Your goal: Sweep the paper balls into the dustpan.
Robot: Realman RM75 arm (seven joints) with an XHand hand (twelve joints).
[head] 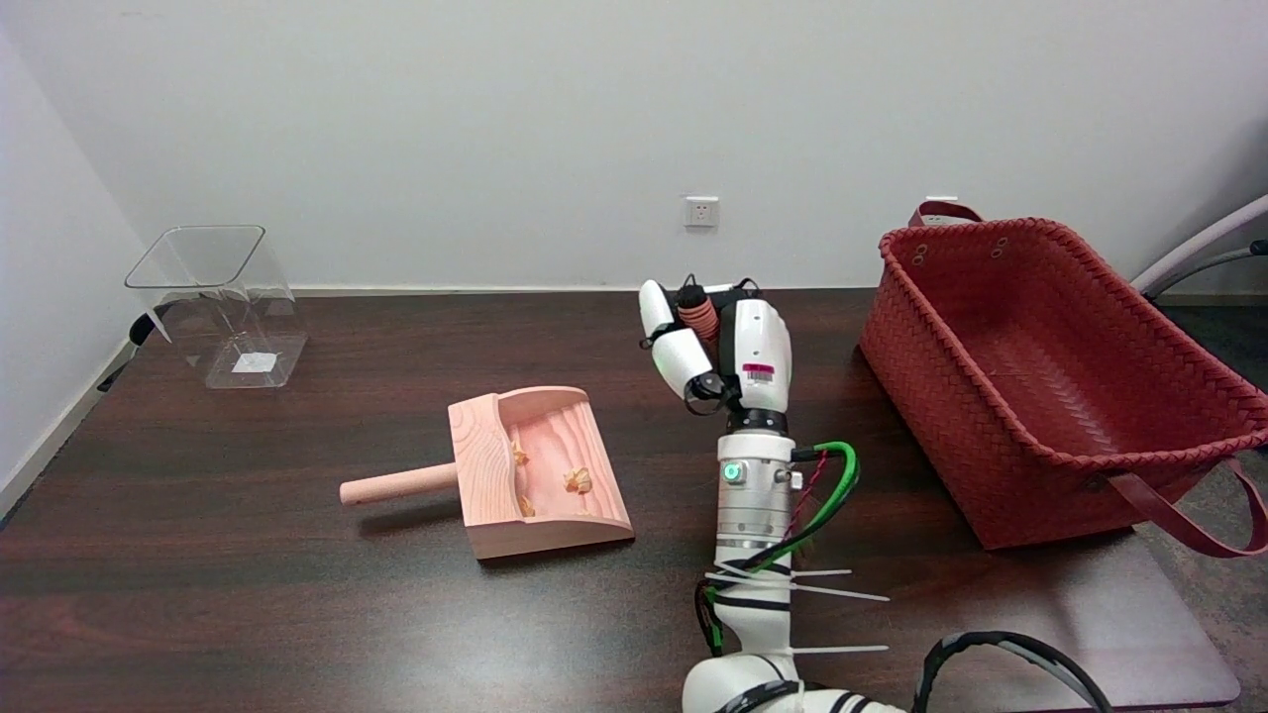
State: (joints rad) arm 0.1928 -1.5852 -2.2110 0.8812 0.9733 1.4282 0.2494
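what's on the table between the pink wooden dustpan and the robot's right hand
Nothing: in the head view only bare dark wooden table separates the pink wooden dustpan from the right hand. The small paper balls lie inside the dustpan.

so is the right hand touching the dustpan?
Apart. The head view shows bare dark table between the right hand and the dustpan.

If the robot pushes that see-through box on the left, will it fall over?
Possibly. The clear plastic container looks thin-walled and empty, so probably light. It stands tall and widens toward the top, so a high push might tip it. On the smooth dark table a low push would more likely slide it.
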